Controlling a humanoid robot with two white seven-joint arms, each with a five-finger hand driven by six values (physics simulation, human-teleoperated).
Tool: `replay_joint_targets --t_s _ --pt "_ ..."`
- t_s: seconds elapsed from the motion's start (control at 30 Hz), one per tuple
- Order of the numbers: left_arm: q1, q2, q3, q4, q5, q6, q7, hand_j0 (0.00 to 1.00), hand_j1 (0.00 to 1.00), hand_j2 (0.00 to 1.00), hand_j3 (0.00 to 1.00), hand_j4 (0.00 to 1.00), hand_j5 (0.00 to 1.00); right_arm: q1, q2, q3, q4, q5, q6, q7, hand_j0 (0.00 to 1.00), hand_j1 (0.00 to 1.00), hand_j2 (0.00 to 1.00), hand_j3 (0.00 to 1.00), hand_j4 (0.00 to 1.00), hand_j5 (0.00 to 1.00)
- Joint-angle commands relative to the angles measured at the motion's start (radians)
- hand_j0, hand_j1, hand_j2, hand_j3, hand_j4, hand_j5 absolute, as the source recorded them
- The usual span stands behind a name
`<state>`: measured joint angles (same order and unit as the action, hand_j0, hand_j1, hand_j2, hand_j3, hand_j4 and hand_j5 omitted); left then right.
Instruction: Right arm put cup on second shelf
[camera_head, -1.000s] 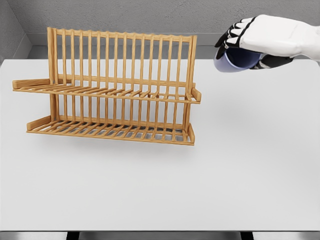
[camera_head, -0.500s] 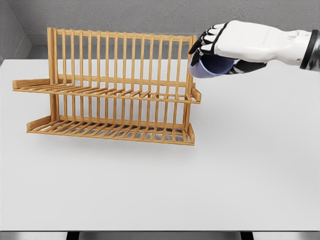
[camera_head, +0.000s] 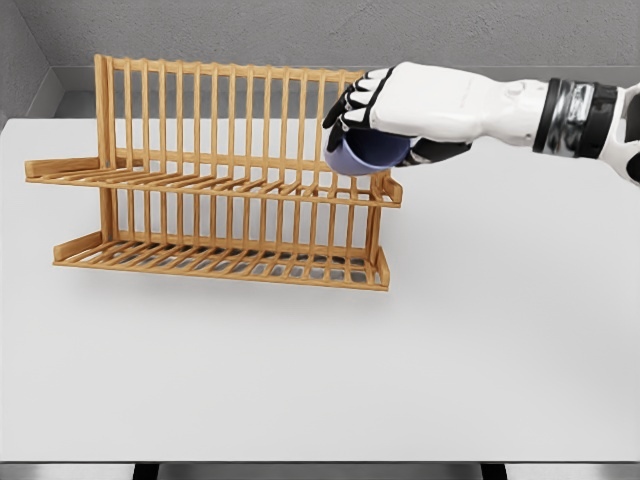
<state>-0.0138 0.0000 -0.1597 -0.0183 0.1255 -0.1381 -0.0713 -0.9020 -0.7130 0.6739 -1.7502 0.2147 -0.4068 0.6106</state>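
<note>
- Right hand (camera_head: 385, 115) curled tight around blue cup (camera_head: 362, 155), mouth facing up toward the palm.
- Held just above right end of upper shelf (camera_head: 215, 184) of wooden rack (camera_head: 230, 170).
- Likely to clip the end post or roll off the slats if released tilted.

A white table (camera_head: 480, 340) carries a two-tier wooden dish rack (camera_head: 220, 190), which stands on it below and to the left of the right hand (camera_head: 400, 105). The hand is above the right end of the rack's upper shelf (camera_head: 200, 180).
</note>
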Motion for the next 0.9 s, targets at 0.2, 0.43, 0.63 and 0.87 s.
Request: replay_joint_targets --t_s 0.2,0.43,0.63,0.87 --pt "0.000 0.000 0.000 0.000 0.000 0.000 0.001 1.00 1.00 1.00 1.00 1.00 1.00 0.018 0.032 0.039 0.000 0.014 0.003 0.000 0.62 0.62 0.62 0.62 0.62 0.62" --pt "0.000 0.000 0.000 0.000 0.000 0.000 -0.001 1.00 1.00 1.00 1.00 1.00 1.00 0.020 0.035 0.056 0.006 0.025 0.005 0.000 0.65 0.65 0.65 0.65 0.65 0.65" --pt "0.000 0.000 0.000 0.000 0.000 0.000 -0.001 1.00 1.00 1.00 1.00 1.00 1.00 0.020 0.044 0.062 0.000 0.025 0.045 0.000 1.00 1.00 1.00 1.00 1.00 1.00" --pt "0.000 0.000 0.000 0.000 0.000 0.000 -0.001 1.00 1.00 1.00 1.00 1.00 1.00 0.008 0.040 0.027 -0.003 0.023 0.039 0.000 1.00 1.00 1.00 1.00 1.00 1.00"
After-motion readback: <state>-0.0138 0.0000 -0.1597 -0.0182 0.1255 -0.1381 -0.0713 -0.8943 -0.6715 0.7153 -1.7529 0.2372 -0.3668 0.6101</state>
